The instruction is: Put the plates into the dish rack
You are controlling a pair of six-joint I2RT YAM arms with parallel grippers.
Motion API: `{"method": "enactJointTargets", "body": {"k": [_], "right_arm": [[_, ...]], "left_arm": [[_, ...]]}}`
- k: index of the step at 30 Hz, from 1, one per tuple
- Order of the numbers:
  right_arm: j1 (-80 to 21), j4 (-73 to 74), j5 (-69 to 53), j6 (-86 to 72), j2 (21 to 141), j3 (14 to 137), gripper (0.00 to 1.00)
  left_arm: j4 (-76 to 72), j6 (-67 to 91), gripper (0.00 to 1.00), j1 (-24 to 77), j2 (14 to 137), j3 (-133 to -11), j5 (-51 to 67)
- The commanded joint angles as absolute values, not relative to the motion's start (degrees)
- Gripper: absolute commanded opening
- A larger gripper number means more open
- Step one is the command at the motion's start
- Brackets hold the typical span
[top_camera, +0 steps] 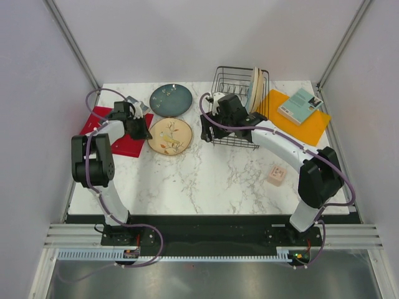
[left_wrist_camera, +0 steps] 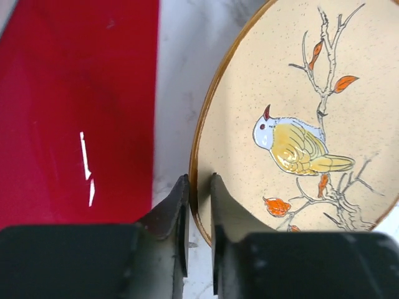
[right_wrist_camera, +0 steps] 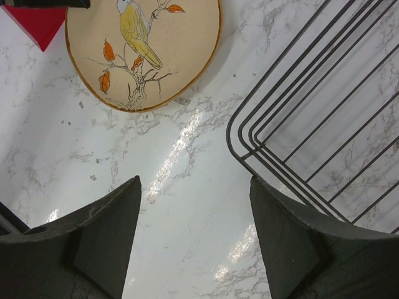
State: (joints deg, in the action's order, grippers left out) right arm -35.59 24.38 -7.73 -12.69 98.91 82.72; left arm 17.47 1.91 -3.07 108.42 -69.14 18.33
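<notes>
Left gripper (left_wrist_camera: 199, 182) narrow, pinching rim of bird plate (left_wrist_camera: 280, 81), likely for edge-first lift. Right gripper (right_wrist_camera: 194, 184) wide, empty, beside dish rack (right_wrist_camera: 229, 134).

The dish rack (right_wrist_camera: 299, 118) and bird plate (left_wrist_camera: 280, 81) run past their views' edges.

Marble table (top_camera: 212, 180). Bird plate (left_wrist_camera: 293, 124) rim sits between left gripper (left_wrist_camera: 199, 212) jaws, red board (left_wrist_camera: 75, 106) left of them. Dish rack (right_wrist_camera: 324, 112) corner is ahead-right of right gripper (right_wrist_camera: 196, 230) jaws. Teal plate (top_camera: 171, 99), orange board (top_camera: 274, 106) and pink block (top_camera: 277, 175) are farther off.
</notes>
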Motion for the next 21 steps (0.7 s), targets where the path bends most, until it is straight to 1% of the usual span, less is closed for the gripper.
{"method": "enactJointTargets", "body": {"k": [1, 3, 6, 10, 11, 12, 16, 21], "right_arm": [[-35.4, 23.4, -8.6, -13.5, 95.2, 80.1, 0.78], [-35.4, 23.4, -8.9, -13.3, 94.1, 77.8, 0.78], [-35.4, 23.4, -10.7, -12.9, 91.9, 73.7, 0.78], [-35.4, 22.4, -18.3, -13.2, 88.3, 66.1, 0.8], [-35.4, 21.9, -23.2, -13.2, 87.5, 64.5, 0.78], [-35.4, 20.2, -25.0, -13.6, 86.0, 62.7, 0.77], [-35.4, 16.3, -27.4, -18.5, 82.1, 52.8, 0.75], [-35.5, 7.7, -29.6, -28.4, 79.2, 44.2, 0.77]], "left_arm": [[18.2, 0.2, 0.07, -2.8, 106.8, -68.8, 24.3], [19.2, -2.3, 0.03, -2.8, 104.8, -66.5, 25.1], [22.4, -6.7, 0.02, -2.8, 101.9, -63.6, 27.9], [28.2, -12.0, 0.02, -2.8, 98.5, -60.1, 32.1], [29.0, -14.0, 0.02, -2.9, 97.8, -59.2, 32.6], [29.7, -14.9, 0.02, -2.8, 97.1, -57.2, 33.2], [34.0, -20.1, 0.02, -2.7, 94.6, -54.0, 34.9], [36.6, -27.4, 0.02, -0.8, 94.7, -52.2, 33.2]]}}
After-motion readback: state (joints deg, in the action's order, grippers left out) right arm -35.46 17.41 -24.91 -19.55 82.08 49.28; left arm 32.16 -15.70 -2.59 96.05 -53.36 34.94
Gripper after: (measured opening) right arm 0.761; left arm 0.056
